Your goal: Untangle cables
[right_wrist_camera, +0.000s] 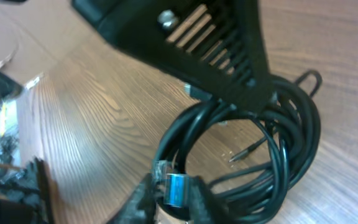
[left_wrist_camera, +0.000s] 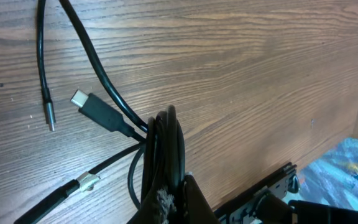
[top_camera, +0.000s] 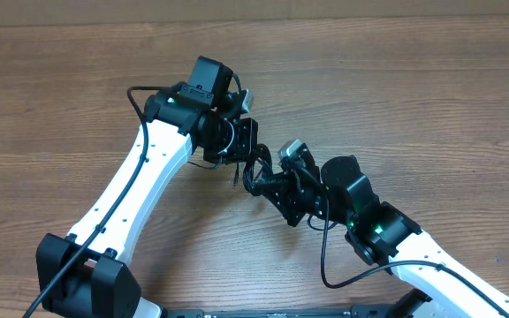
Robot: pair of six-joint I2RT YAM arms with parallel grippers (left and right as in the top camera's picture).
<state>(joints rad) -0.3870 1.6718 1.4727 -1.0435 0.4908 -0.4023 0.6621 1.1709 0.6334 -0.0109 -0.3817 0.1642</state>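
Two grippers meet over the cables (top_camera: 247,175), a small black knot near the middle of the wooden table (top_camera: 414,79). The left gripper (top_camera: 251,152), reaching in from the near left, is closed tight on an upright bunch of the cords, which rise between its fingers (left_wrist_camera: 190,200) in the left wrist view. From that bunch a flat-ended plug (left_wrist_camera: 94,109) and a thin silver-tipped end (left_wrist_camera: 48,116) trail out to the left, hanging above the wood (both free of the fingers). The right gripper (top_camera: 263,181) comes in from the near right. Its jaws stand narrow, pressed on either side of a silvery plug (right_wrist_camera: 174,188) at the edge of the coil (right_wrist_camera: 291,143), which loops below the left gripper's black body.
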